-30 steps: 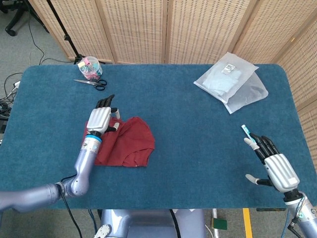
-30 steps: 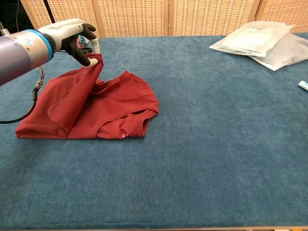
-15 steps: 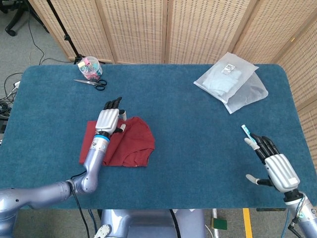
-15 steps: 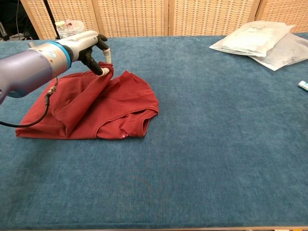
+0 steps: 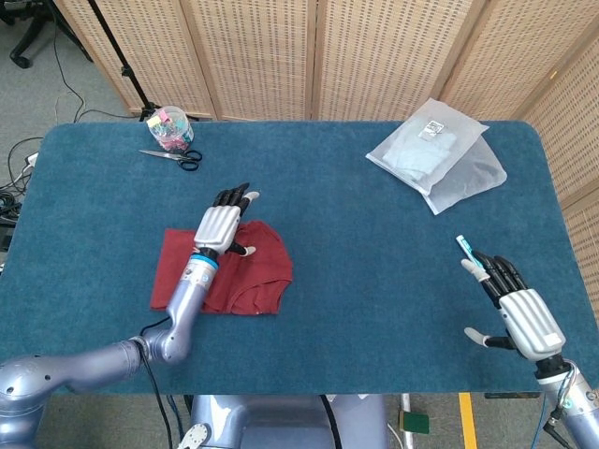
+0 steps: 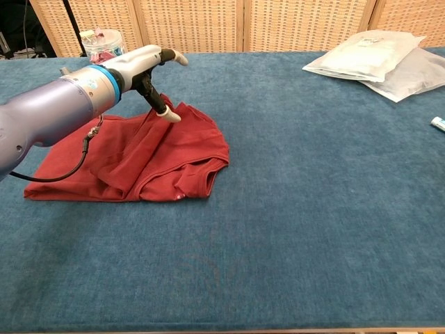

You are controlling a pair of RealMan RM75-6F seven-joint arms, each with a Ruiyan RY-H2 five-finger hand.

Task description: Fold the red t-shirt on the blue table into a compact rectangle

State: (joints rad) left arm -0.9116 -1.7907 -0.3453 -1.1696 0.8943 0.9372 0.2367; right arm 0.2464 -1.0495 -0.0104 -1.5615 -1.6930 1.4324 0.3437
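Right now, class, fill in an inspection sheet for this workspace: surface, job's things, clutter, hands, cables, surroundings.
Surface: blue table, felt-like cover.
Job's things: red shirt partly folded, lying rumpled left of centre.
Clutter: scissors, jar, two plastic bags, small tube.
Hands: left hand over the shirt, fingers spread, holding nothing; right hand open near the right edge.
Cables: on the floor at left; one along the left arm.
Surroundings: wicker screens behind.

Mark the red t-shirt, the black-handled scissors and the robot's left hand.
red t-shirt [image 6: 181, 149], chest view, upper folded layer.
black-handled scissors [image 5: 173, 157], head view, near the pivot.
left hand [image 5: 221, 226], head view, back of hand.
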